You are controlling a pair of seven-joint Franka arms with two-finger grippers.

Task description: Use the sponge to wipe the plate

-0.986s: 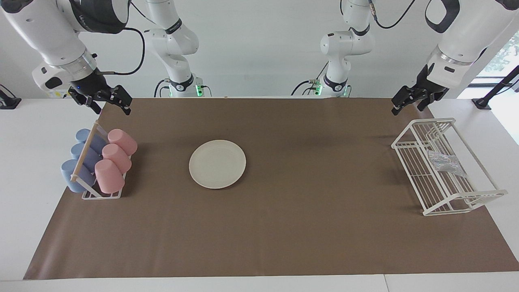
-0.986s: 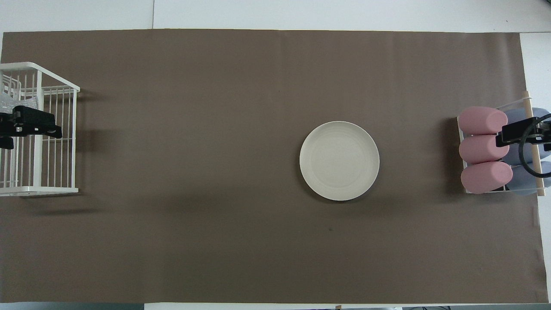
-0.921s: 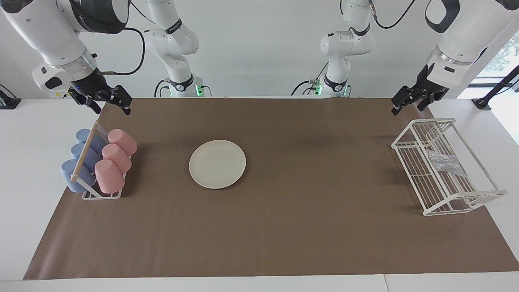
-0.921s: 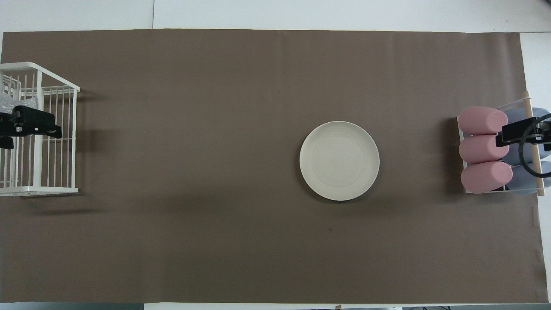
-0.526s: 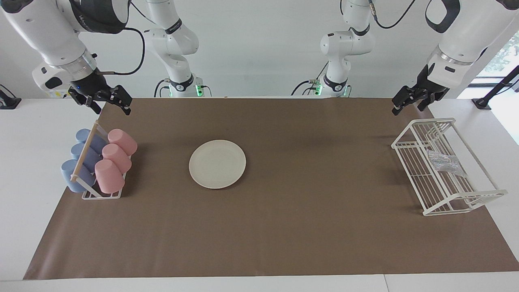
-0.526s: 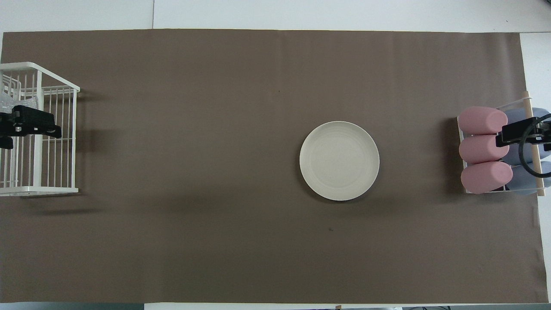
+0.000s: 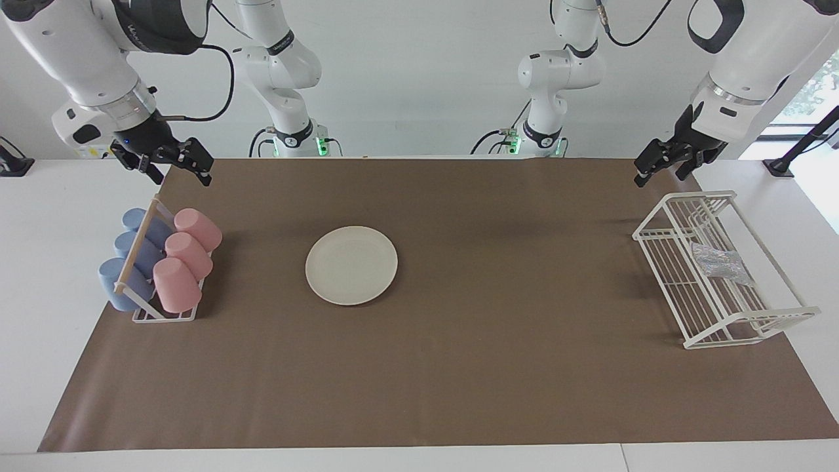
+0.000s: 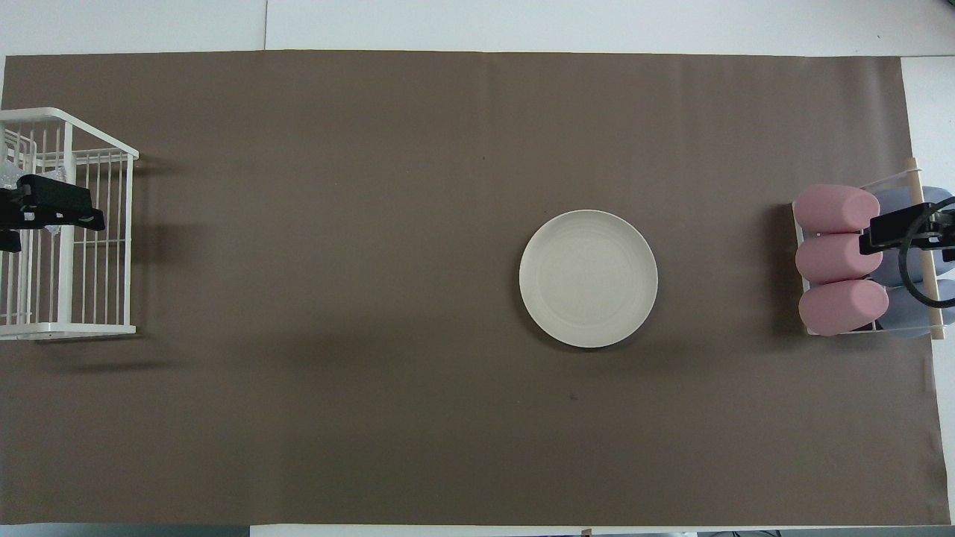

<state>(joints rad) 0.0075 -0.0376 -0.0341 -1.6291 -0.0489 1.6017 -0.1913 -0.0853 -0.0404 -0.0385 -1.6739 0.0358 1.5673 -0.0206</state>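
The cream-white plate [image 7: 351, 265] lies flat on the brown mat, toward the right arm's end of the table; it also shows in the overhead view [image 8: 589, 278]. The silvery sponge [image 7: 718, 262] lies in the white wire rack [image 7: 747, 329] at the left arm's end. In the overhead view the sponge [image 8: 7, 175] is mostly hidden at the picture's edge. My left gripper [image 7: 659, 176] is open and empty, up in the air over the rack [image 8: 74, 328]; it also shows in the overhead view [image 8: 30, 224]. My right gripper [image 7: 180, 172] is open and empty, raised over the cup holder [image 8: 906, 235].
A holder with pink cups [image 7: 187, 259] and blue cups [image 7: 134, 252] lying on their sides stands at the right arm's end, beside the plate. The brown mat [image 7: 498, 367] covers most of the white table.
My left gripper has shifted slightly over the rack, toward the sponge. The right arm, plate and sponge have not moved.
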